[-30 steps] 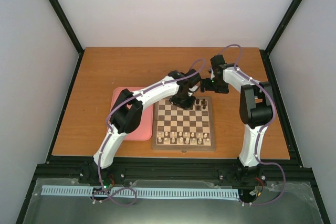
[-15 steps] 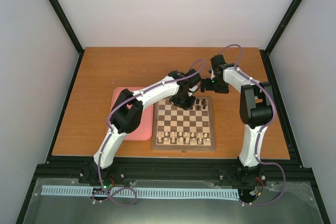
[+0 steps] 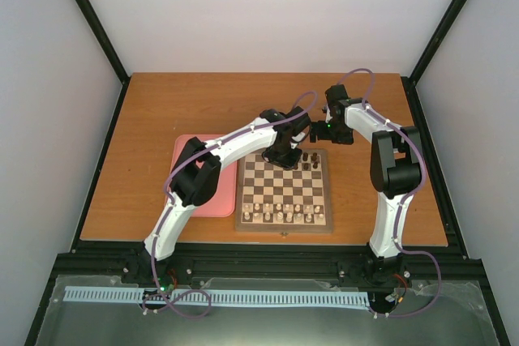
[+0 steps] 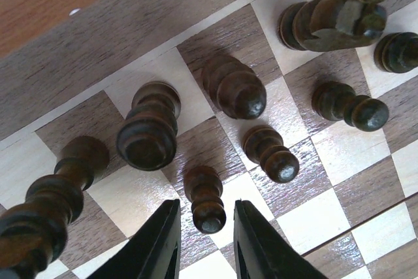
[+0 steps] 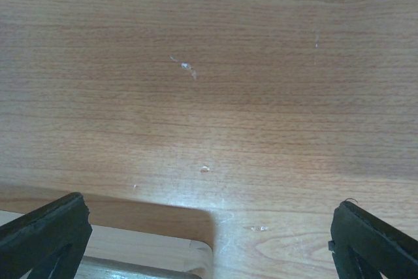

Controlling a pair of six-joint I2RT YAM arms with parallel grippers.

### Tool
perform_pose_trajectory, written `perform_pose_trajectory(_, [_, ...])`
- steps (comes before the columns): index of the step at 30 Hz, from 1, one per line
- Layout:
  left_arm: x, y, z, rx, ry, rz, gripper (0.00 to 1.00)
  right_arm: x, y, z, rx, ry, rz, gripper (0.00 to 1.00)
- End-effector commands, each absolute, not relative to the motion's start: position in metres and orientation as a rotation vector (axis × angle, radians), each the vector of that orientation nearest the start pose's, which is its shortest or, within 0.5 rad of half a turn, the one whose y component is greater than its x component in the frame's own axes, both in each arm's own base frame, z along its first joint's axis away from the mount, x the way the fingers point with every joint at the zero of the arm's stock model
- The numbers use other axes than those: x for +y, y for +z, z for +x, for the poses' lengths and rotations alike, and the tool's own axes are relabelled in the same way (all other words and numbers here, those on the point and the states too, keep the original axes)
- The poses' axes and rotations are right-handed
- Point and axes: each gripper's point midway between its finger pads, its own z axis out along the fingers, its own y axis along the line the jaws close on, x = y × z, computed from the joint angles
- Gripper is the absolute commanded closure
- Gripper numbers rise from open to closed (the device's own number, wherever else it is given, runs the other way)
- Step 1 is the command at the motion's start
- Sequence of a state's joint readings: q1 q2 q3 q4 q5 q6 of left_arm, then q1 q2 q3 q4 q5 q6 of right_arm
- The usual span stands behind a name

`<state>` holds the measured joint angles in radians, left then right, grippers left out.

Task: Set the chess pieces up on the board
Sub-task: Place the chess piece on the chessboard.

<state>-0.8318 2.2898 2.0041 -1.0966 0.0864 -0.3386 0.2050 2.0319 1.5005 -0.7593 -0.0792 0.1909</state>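
Observation:
The chessboard (image 3: 284, 192) lies at the table's middle. Several dark chess pieces (image 3: 312, 158) stand on its far rows. My left gripper (image 3: 285, 155) hangs low over those rows. In the left wrist view its fingers (image 4: 160, 246) stand a little apart on either side of a dark pawn (image 4: 206, 197), with a gap on each side, so my left gripper (image 4: 204, 243) is open. Other dark pieces stand around it, such as a round-topped one (image 4: 147, 135) and a knight (image 4: 333, 21). My right gripper (image 3: 318, 130) is wide open and empty beyond the board's far edge (image 5: 157, 249).
Pale cream pieces (image 3: 284, 215) fill the board's two near rows. A pink tray (image 3: 188, 151) lies left of the board, partly under the left arm. In the right wrist view my right gripper (image 5: 209, 243) is over bare wooden table (image 5: 215, 96).

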Motion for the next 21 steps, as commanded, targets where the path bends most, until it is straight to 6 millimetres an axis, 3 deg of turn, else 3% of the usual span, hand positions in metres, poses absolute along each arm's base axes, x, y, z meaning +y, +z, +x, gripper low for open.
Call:
perform_pose_trajectory(1, [-0.381, 0.092, 0.324, 2.849, -0.307, 0.768, 0.74, 0.102, 0.042, 0.439, 2.867, 0.184, -0.033, 0.0])
perform_pose_trajectory(10, [-0.383, 0.097, 0.325, 2.839, -0.322, 0.751, 0.72, 0.104, 0.043, 0.438, 2.868, 0.196, -0.04, 0.0])
perform_pose_trajectory(21, [-0.378, 0.139, 0.32, 2.781, -0.373, 0.745, 0.69, 0.104, 0.044, 0.438, 2.865, 0.201, -0.038, 0.0])
